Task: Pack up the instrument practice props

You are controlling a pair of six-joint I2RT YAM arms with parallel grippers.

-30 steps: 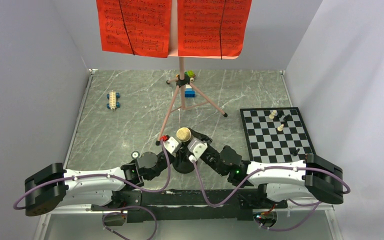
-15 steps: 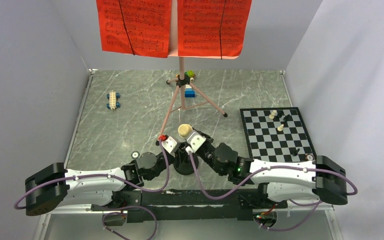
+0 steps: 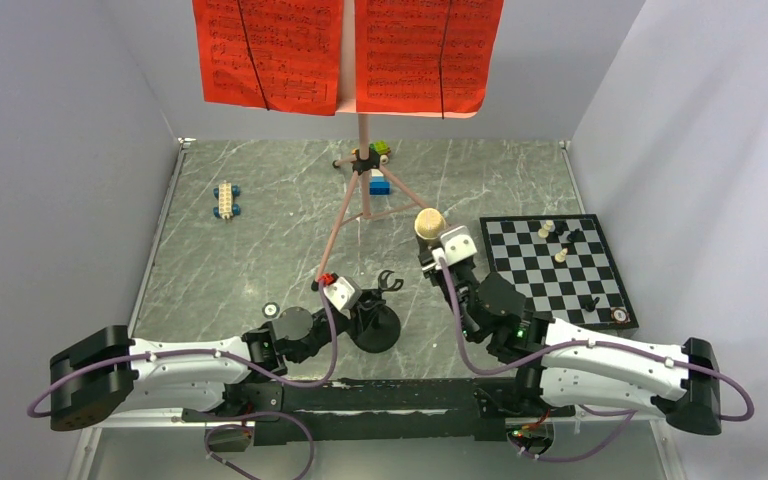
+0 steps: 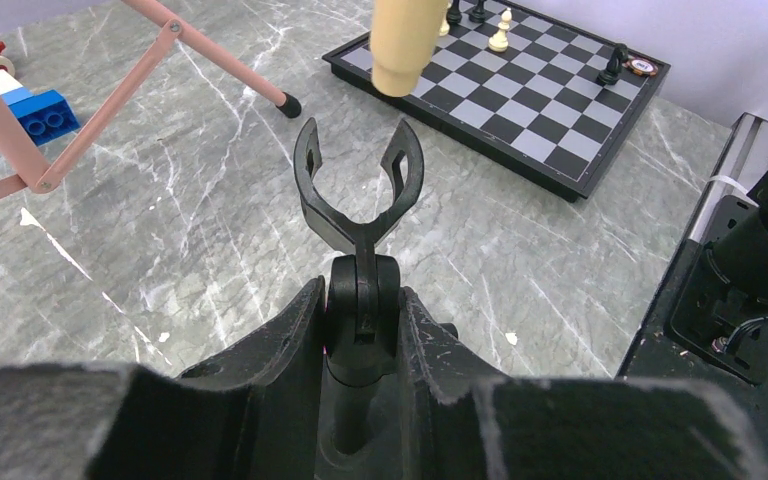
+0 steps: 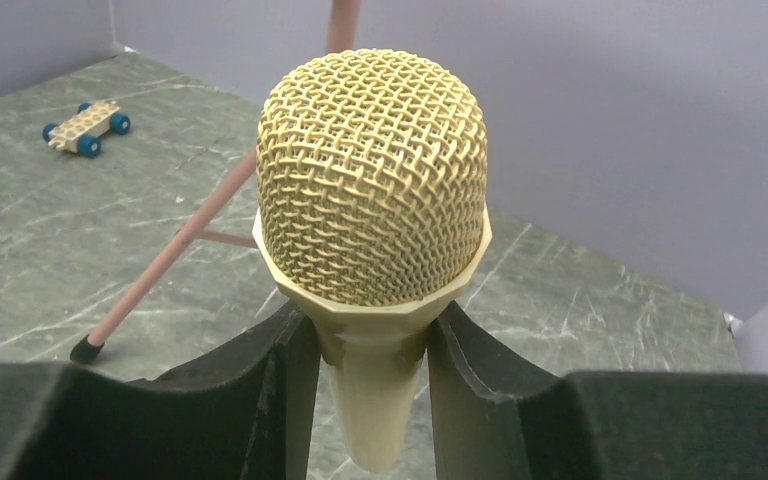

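My right gripper (image 3: 438, 248) (image 5: 372, 330) is shut on the beige microphone (image 3: 429, 222) (image 5: 373, 180) just below its mesh head, holding it upright in the air beside the chessboard's far-left corner. The microphone's handle tip (image 4: 404, 45) hangs above the bare table left of the board. My left gripper (image 3: 360, 300) (image 4: 360, 300) is shut on the post of the small black mic stand (image 3: 377, 326), whose forked clip (image 4: 358, 185) stands empty. The pink tripod music stand (image 3: 363, 135) stands at the back with two red sheet-music pages (image 3: 268, 50) on its desk.
A chessboard (image 3: 555, 268) with a few pieces lies at the right. A beige toy car (image 3: 226, 198) sits at the back left. A blue block (image 3: 379, 184) and a green toy lie by the tripod's hub. A tripod leg (image 5: 175, 250) reaches toward the stand. Grey walls enclose three sides.
The right gripper has lifted the microphone out of the mic stand's clip and carried it right and farther away, toward the chessboard. The left gripper stayed on the stand.
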